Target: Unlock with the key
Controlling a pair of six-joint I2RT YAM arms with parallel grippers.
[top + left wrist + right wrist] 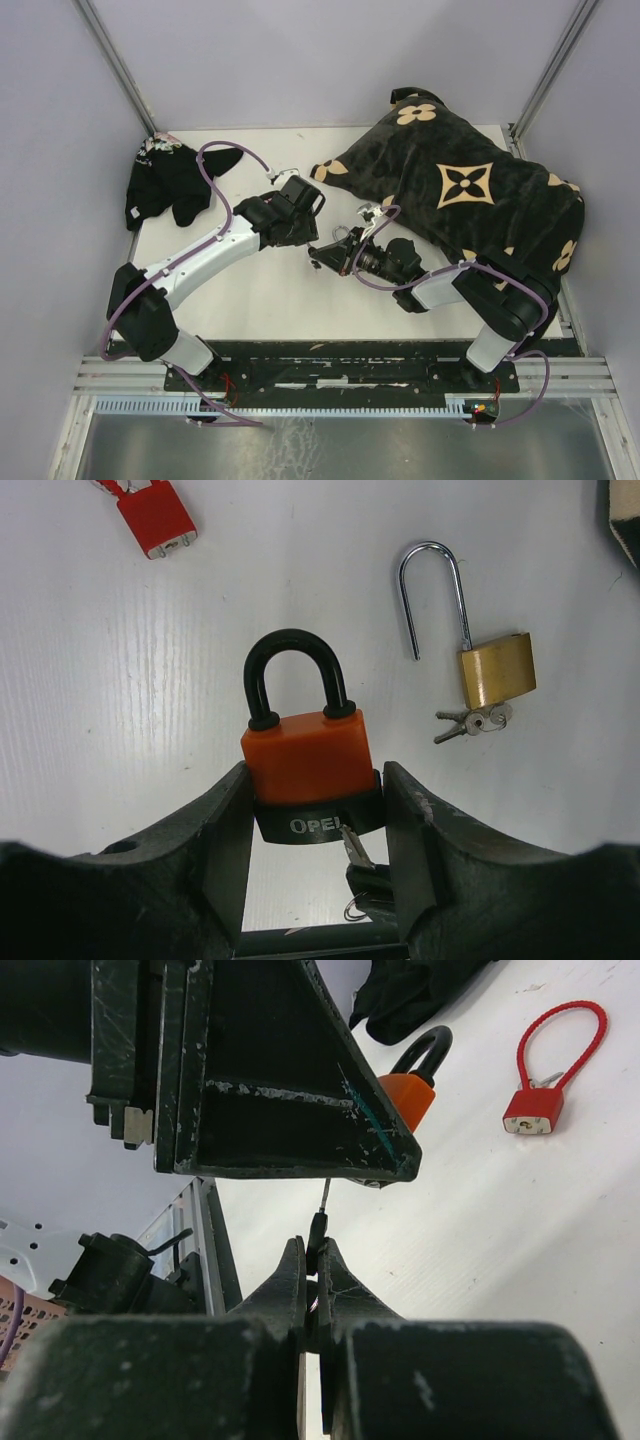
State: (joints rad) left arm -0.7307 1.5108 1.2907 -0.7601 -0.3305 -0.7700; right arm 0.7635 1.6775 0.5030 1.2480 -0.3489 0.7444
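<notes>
Clamps left claw [315, 780] on orange padlock [305, 755], one finger on each side of the body, jaws part-way apart around it. Shows black shackle [297, 655] pointing away from the wrist, both legs seated in the body, black base band with white lettering toward the camera. Pinches key [317, 1228] in right claw [310, 1255], jaws closed flat on the bow. Holds key blade up to the underside of the padlock, not yet in: tip hidden behind left claw in right wrist view, visible at the base in left wrist view, with small ring [352, 912] hanging below. Puts both claws nose to nose over the middle of the table [270, 295] in top view, between the two arms. Has brass padlock [497, 670] lying flat on the table beyond the orange one and to its right, silver shackle swung open, small keys [470, 721] touching its base. Has red cable lock [535, 1110] lying well apart, loop closed. Has black cloth [165, 180] at far left corner, black bag [470, 185] with beige flower print along far right side.
</notes>
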